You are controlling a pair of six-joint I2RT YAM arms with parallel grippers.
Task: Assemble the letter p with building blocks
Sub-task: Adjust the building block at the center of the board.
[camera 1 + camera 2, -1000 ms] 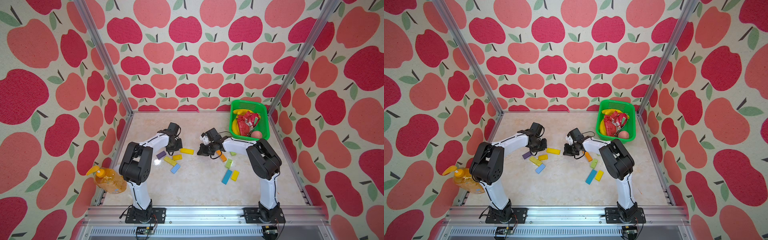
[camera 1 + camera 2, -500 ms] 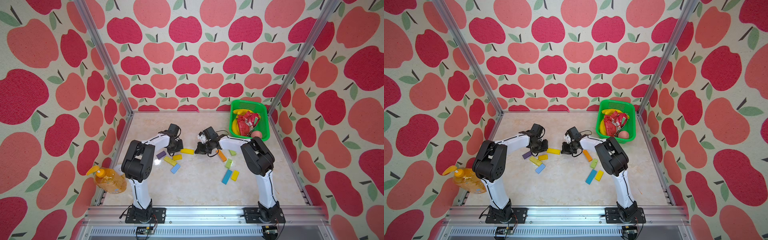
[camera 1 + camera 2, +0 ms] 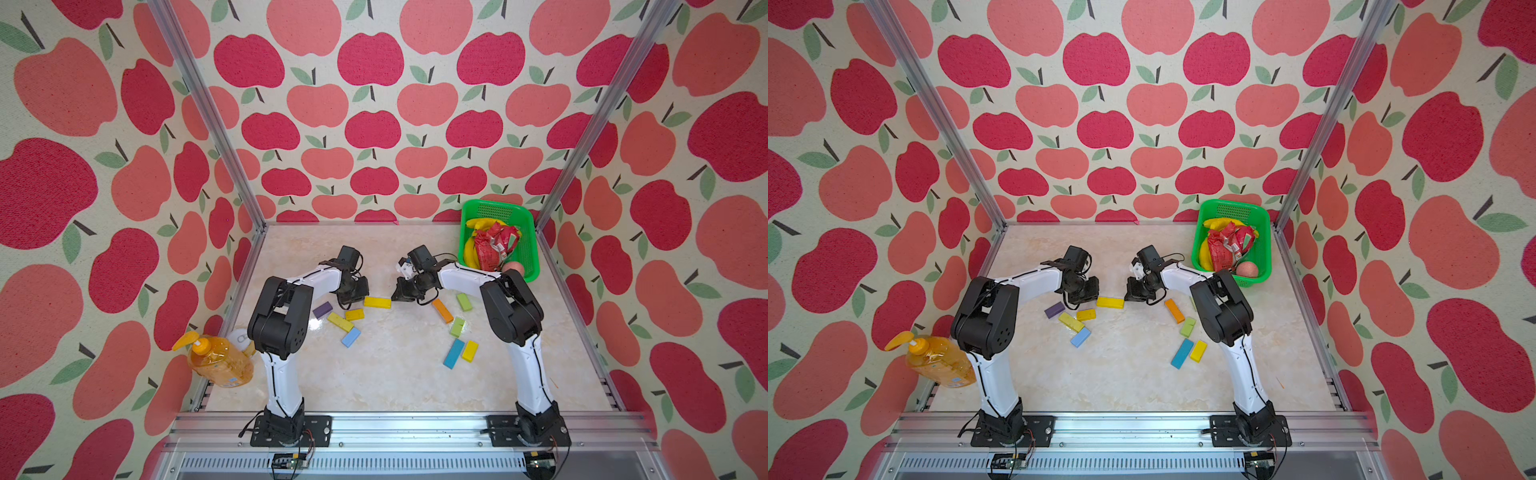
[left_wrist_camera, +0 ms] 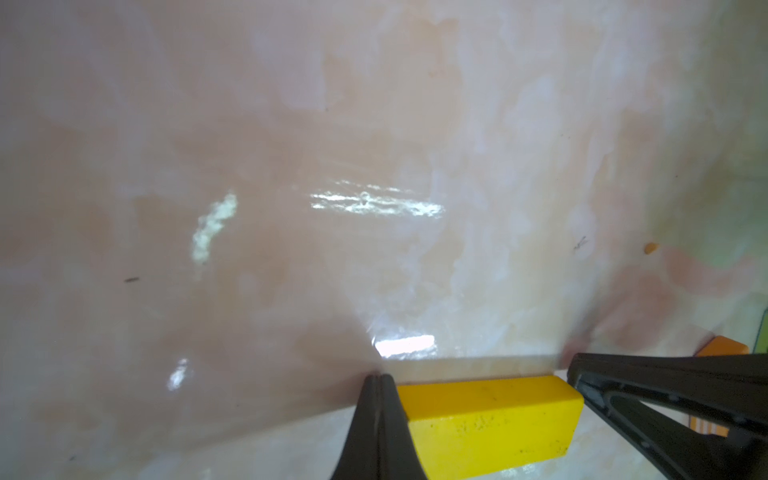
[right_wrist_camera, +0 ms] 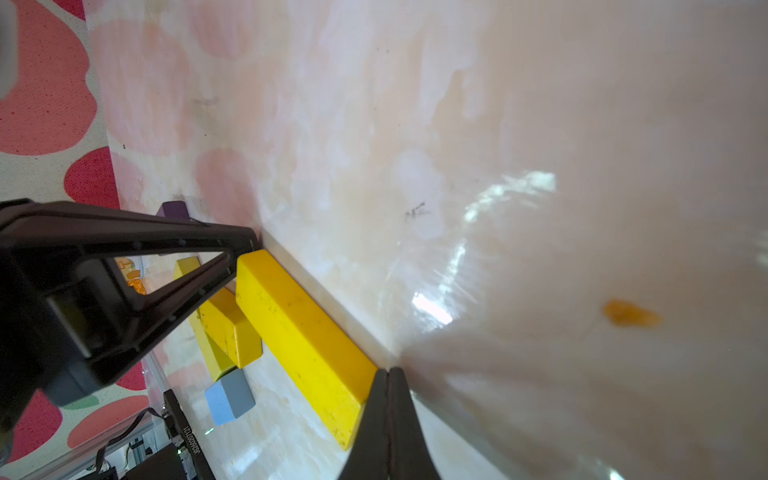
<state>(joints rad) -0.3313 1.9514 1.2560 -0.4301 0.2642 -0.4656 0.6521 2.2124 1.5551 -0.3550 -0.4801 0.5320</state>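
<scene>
In both top views, the left gripper (image 3: 360, 294) and right gripper (image 3: 395, 296), jaws pressed together, flank a long yellow block (image 3: 377, 302) on the marble table (image 3: 374, 374), with other building blocks (image 3: 340, 321) scattered nearby. In the left wrist view, its closed tips meet one end of the block. In the right wrist view, its closed tips meet the opposite end.

Walled with red and pink apple-print paper (image 3: 374, 124); floored in glossy cream marbled top (image 3: 395, 374), catching bright glare; cornered by aluminium posts (image 3: 212, 124).
</scene>
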